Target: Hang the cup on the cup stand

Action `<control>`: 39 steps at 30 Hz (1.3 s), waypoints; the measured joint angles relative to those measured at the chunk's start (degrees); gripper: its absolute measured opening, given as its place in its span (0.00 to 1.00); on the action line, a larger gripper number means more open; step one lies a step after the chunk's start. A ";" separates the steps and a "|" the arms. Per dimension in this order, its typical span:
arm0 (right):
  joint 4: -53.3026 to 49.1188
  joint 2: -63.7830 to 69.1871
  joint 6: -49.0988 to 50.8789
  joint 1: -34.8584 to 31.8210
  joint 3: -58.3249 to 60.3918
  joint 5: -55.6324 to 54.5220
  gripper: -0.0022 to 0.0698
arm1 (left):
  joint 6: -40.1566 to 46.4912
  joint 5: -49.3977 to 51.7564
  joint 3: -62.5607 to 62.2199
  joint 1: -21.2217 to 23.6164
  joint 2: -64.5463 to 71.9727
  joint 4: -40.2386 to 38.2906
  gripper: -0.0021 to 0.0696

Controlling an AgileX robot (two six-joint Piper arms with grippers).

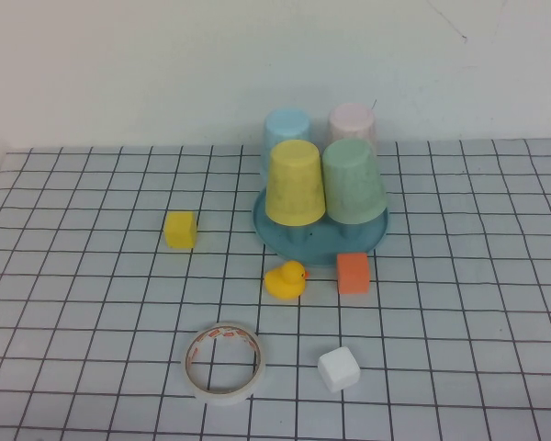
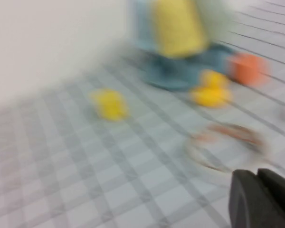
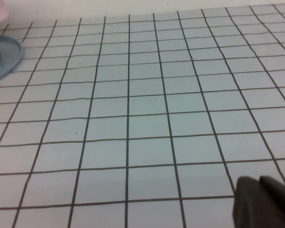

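Note:
The sage-green cup (image 1: 354, 182) sits upside down on the teal cup stand (image 1: 323, 241), at its front right. A yellow cup (image 1: 295, 182) is beside it, with a light blue cup (image 1: 286, 129) and a pale pink cup (image 1: 353, 123) behind. No arm shows in the high view. In the blurred left wrist view my left gripper (image 2: 257, 176) is shut and empty, over the mat near the tape roll (image 2: 226, 145), with the cup stand (image 2: 180, 71) farther off. My right gripper (image 3: 259, 183) is shut and empty above bare grid mat, the cup stand's rim (image 3: 4, 59) at the edge.
On the grid mat lie a yellow block (image 1: 180, 229), a rubber duck (image 1: 286, 278), an orange block (image 1: 353, 272), a white cube (image 1: 338, 368) and a tape roll (image 1: 224, 361). A white wall backs the table.

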 joint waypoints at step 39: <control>0.00 0.00 0.00 0.00 0.00 0.03 0.03 | -0.35 7.16 -0.10 29.40 -0.90 3.62 0.03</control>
